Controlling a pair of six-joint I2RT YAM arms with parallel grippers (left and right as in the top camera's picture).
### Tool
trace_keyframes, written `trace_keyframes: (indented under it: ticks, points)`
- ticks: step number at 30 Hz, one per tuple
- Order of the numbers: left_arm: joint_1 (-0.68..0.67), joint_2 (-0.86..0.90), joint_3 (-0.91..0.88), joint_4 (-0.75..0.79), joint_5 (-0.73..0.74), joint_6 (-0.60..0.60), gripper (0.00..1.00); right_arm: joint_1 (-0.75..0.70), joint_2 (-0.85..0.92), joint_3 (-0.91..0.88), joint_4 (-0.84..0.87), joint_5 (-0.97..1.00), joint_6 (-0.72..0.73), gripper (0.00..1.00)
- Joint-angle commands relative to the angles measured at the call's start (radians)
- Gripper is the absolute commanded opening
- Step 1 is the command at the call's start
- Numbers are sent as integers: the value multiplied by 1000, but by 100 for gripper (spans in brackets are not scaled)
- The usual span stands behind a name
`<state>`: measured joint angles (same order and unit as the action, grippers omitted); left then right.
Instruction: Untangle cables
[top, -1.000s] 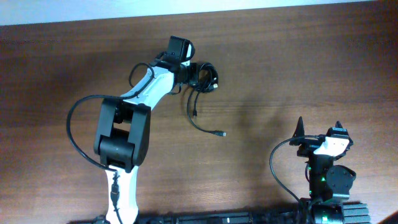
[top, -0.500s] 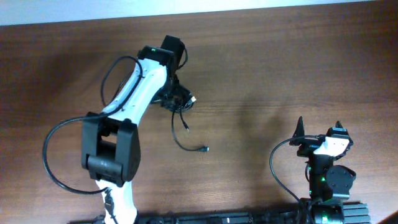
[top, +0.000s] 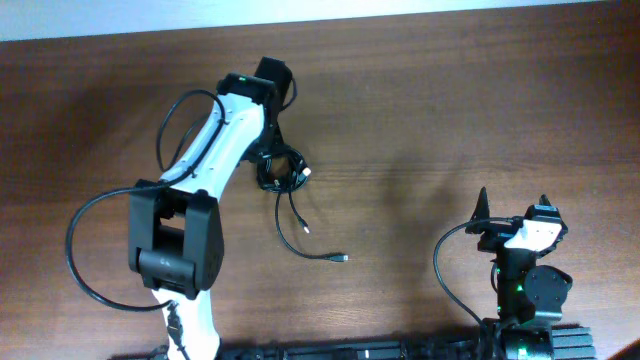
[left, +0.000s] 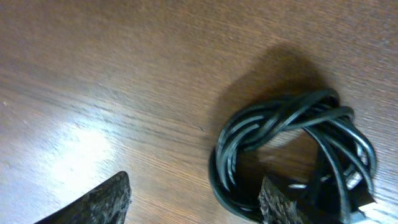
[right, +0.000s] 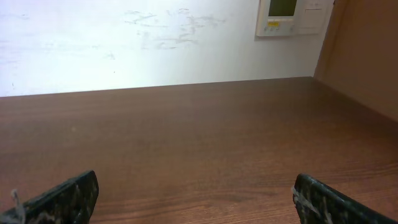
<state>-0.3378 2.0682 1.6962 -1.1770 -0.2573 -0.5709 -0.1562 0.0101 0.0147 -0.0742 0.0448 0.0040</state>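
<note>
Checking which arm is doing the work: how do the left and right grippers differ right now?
The left gripper reaches far out across the table; the right gripper sits folded back at its near edge. The left gripper hangs right at the coiled cables; the right gripper has none near it. Both are open and empty.

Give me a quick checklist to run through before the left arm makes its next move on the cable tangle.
1. Left gripper open: ok, fingertips apart, nothing clamped.
2. Cables untangled: not ok, they form a tight coil under the left wrist.
3. Coil centred between the left fingers: not ok, it sits off toward one finger.
4. Loose tail free on the table: ok, nothing lies on it.
5. Right gripper open and empty: ok.
6. Number of cords in the coil: cannot tell.
</note>
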Motion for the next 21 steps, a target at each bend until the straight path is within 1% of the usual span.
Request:
trace_keyframes:
  ticks: [1, 3, 5, 8, 9, 11, 12, 13, 16, 17, 20, 21]
  points:
    - [51, -21, -18, 22, 98, 162, 57, 6, -7, -9, -3, 12, 5, 98]
    - [70, -21, -56, 47, 124, 174, 57, 6, -7, -9, -3, 13, 5, 99]
    - [75, -21, -128, 122, 274, 304, 57, 6, -7, -9, -3, 12, 5, 98]
    - [72, -21, -221, 205, 288, 316, 58, 6, -7, -9, -3, 12, 5, 98]
    - [72, -21, -249, 239, 288, 315, 56, 6, -7, -9, -3, 13, 5, 99]
    - [72, -21, -319, 332, 288, 315, 38, 6, -7, -9, -3, 12, 5, 98]
    - [72, -21, -369, 400, 287, 315, 25, 6, -7, -9, -3, 12, 5, 98]
    - [72, -21, -396, 428, 288, 315, 0, 6, -7, -9, -3, 12, 5, 98]
    - [72, -43, -386, 414, 288, 315, 0, 6, -7, -9, -3, 12, 5, 99]
    - [72, -80, -379, 399, 288, 315, 0, 6, -7, -9, -3, 12, 5, 99]
    - [72, -259, -379, 372, 288, 314, 0, 6, -7, -9, -3, 12, 5, 98]
    - [72, -332, -379, 372, 288, 275, 0, 6, -7, -9, -3, 12, 5, 98]
